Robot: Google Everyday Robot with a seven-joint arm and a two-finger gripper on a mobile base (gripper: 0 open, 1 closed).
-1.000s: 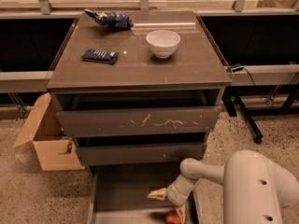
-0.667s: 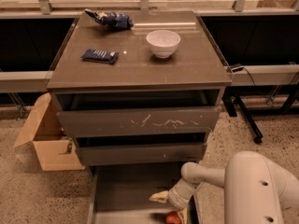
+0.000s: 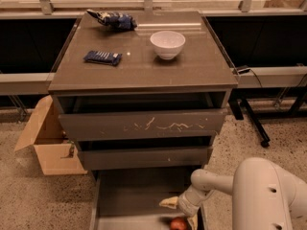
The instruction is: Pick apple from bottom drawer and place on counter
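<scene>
Camera view shows us the apple (image 3: 179,223) on the floor of the bottom drawer (image 3: 129,195), near its 5 o'clock corner, just at 6 o'clock of the gripper (image 3: 181,212). We see the fingers (image 3: 167,203) spread apart above the apple, holding nothing; if they touch it, we cannot tell.

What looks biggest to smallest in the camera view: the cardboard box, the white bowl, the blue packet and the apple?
1. the cardboard box, largest
2. the white bowl
3. the blue packet, about as wide as the bowl but flatter
4. the apple, smallest, in the bottom drawer right by the gripper
</scene>
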